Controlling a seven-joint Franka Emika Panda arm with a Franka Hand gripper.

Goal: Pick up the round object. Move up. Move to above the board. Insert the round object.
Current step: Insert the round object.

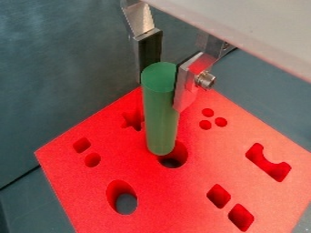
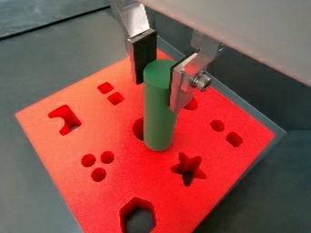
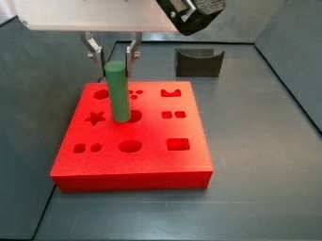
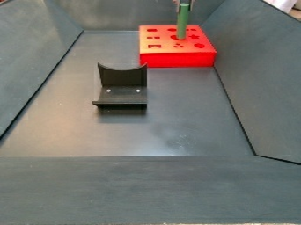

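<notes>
The round object, a slim green peg (image 1: 158,109) (image 2: 158,105), stands upright with its lower end beside a round hole near the middle of the red board (image 1: 183,196) (image 2: 243,168). In both side views the peg (image 3: 117,92) (image 4: 184,18) rises from the board (image 3: 151,160) (image 4: 177,57). My gripper (image 1: 165,77) (image 2: 162,86) (image 3: 111,58) sits around the peg's top. It is closed, with one dark pad at one side of the peg and the other finger close beside it.
The dark fixture (image 3: 199,62) (image 4: 120,86) with its curved notch stands on the grey floor apart from the board. The board's other cut-outs, a star (image 2: 186,167) among them, surround the peg. Sloping grey walls (image 4: 35,79) ring the floor.
</notes>
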